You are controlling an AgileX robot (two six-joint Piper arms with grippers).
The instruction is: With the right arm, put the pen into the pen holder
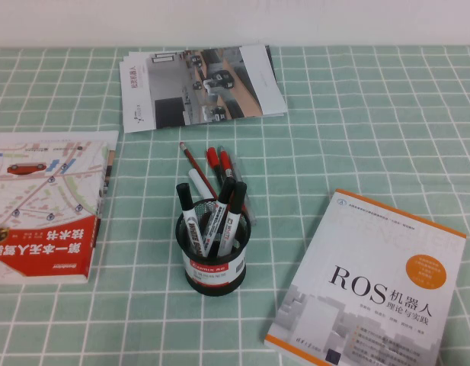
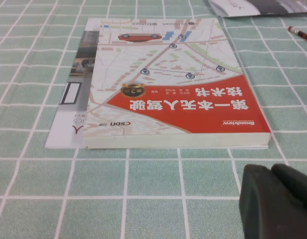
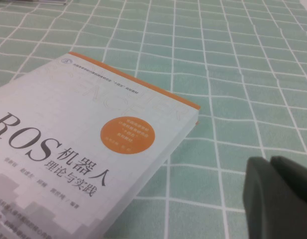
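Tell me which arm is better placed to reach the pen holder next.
Left, marginally. The left gripper sits by the red map book, with the pencil lying behind the pen holder in its camera's view; the right gripper, by the ROS book, sees only book and cloth.

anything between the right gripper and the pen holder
Only the ROS book, lying flat between the right gripper, low over the cloth beside it, and the pen holder. The holder is crowded with markers. The left gripper sits by the map book.
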